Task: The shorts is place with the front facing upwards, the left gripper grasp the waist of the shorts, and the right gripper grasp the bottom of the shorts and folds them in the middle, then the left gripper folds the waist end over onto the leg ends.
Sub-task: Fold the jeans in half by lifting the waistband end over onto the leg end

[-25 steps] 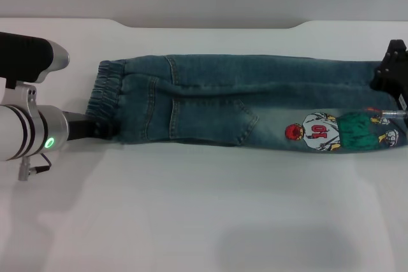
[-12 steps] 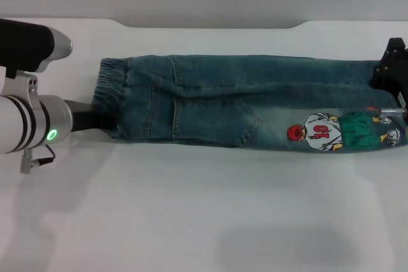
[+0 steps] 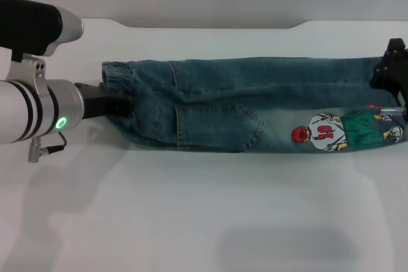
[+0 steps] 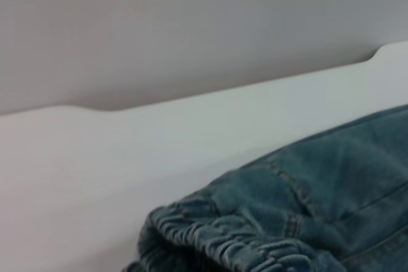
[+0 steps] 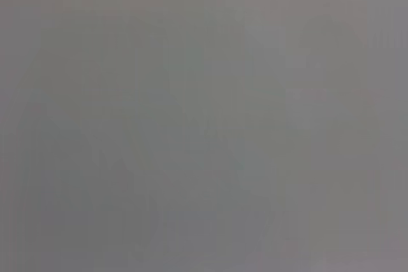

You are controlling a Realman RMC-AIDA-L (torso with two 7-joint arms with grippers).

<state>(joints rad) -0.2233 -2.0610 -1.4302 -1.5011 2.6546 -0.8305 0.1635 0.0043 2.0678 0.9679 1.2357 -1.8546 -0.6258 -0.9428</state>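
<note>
Head view: the blue-green denim shorts (image 3: 248, 109) lie folded lengthwise on the white surface (image 3: 204, 214). The black left claw (image 3: 115, 105) is clamped on the gathered elastic waist end (image 3: 118, 76), judged ready to carry it over onto the leg ends (image 3: 382, 113) by the right claw (image 3: 392, 71), whose opening cannot be told.

Left wrist view: the puckered waistband (image 4: 217, 237) bunches just ahead.

Right wrist view: blank grey.

The head view looks forward and down from above at the shorts (image 3: 248, 109), laid lengthwise across the table (image 3: 204, 221), with a wall behind. The left wrist view sits low and close beside the shorts' waist (image 4: 236, 237), facing over it toward the table's far edge and that same wall. The right wrist view shows only flat grey.
</note>
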